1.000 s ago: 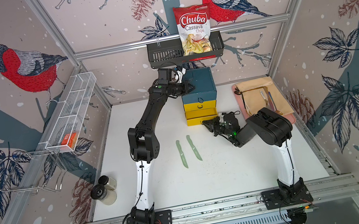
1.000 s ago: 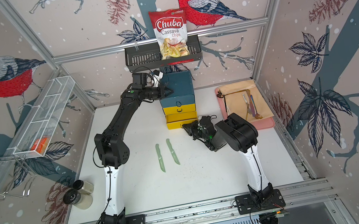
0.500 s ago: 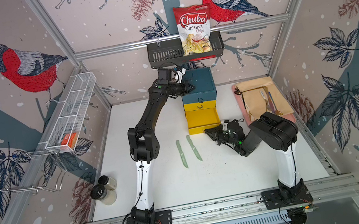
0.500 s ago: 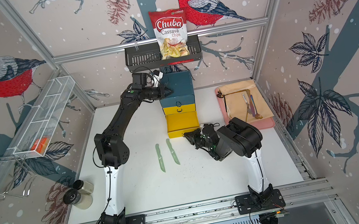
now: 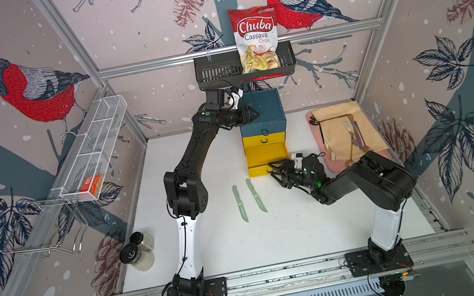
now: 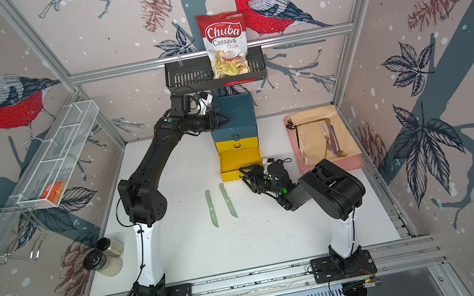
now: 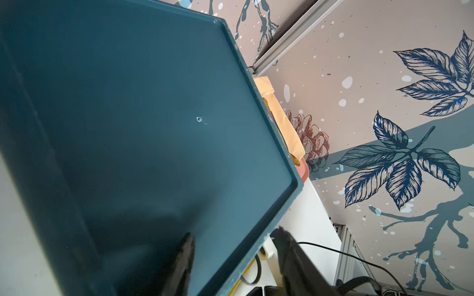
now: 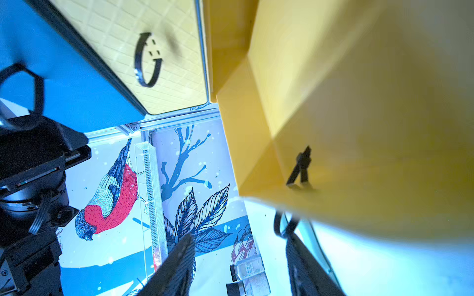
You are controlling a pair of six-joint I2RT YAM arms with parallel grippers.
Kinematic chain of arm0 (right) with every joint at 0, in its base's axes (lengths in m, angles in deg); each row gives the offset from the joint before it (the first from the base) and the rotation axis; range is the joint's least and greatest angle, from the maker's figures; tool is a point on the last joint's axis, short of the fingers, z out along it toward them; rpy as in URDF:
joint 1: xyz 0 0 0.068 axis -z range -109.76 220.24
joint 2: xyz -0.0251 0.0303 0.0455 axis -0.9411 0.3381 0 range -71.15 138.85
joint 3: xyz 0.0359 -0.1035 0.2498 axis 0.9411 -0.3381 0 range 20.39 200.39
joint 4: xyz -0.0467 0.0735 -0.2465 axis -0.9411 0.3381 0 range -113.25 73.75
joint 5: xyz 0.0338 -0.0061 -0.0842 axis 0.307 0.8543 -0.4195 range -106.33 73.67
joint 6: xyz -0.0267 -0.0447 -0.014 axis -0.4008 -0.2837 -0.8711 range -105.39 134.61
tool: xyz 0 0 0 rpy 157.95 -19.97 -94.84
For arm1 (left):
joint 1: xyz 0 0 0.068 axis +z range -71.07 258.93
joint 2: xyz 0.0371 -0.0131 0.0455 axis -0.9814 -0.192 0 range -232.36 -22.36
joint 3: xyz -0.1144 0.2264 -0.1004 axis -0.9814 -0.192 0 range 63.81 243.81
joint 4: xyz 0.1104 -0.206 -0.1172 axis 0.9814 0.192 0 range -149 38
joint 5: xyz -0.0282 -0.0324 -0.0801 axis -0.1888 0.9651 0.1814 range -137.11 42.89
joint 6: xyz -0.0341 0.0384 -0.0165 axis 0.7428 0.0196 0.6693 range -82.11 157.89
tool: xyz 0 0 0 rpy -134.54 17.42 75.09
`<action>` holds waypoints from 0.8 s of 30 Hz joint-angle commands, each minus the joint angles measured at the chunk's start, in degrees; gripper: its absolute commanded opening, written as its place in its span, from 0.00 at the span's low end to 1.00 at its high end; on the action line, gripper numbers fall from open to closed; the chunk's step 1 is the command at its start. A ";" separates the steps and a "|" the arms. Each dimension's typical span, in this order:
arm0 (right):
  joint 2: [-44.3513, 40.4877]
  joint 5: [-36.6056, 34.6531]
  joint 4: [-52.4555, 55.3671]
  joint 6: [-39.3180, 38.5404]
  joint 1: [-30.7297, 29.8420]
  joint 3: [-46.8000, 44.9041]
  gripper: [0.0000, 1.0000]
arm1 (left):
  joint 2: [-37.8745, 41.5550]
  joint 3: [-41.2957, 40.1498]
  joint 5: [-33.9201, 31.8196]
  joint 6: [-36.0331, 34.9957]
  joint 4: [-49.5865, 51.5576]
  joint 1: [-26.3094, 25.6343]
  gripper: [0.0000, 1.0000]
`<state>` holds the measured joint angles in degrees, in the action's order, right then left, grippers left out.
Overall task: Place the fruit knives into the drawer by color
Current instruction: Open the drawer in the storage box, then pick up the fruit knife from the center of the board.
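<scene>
1. Top views are showing the drawer chest (image 5: 266,105) at the back, its bottom drawer (image 5: 264,154) pulled out.
2. Two green fruit knives (image 5: 256,195) are lying side by side, long axes pointing chestward, just left of the nearer right gripper (image 5: 271,170).
3. Both grippers are standing spread and empty, the left gripper (image 7: 234,233) straddling the chest's rim.
4. Pink and teal knives are not showing.

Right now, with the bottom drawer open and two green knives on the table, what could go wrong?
The right gripper, fingers open, hovers at the pulled-out bottom drawer; turning away could knock it shut. The two green knives lie close together, so grasping one may nudge the other.
</scene>
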<state>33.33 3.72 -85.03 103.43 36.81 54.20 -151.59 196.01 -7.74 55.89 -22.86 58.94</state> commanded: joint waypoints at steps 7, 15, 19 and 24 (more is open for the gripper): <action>-10.69 0.43 23.29 -14.89 -2.48 4.37 0.61 | 11.56 -11.16 -3.34 -0.51 3.71 0.47 0.84; -11.78 -3.72 55.79 -35.23 -8.08 20.14 0.61 | 30.30 -36.08 -2.06 1.29 -5.98 3.70 0.97; -8.49 -6.72 67.02 -42.90 -10.45 27.92 0.60 | 40.09 -49.35 -0.38 1.36 -8.84 6.62 0.97; -0.98 -11.11 79.74 -51.25 -13.49 39.36 0.58 | 49.62 -62.09 0.85 -0.14 -8.48 7.68 0.97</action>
<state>30.10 -3.58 -16.97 60.24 24.48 90.02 -105.17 137.85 -9.09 57.09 -29.61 66.35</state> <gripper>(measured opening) 0.584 0.975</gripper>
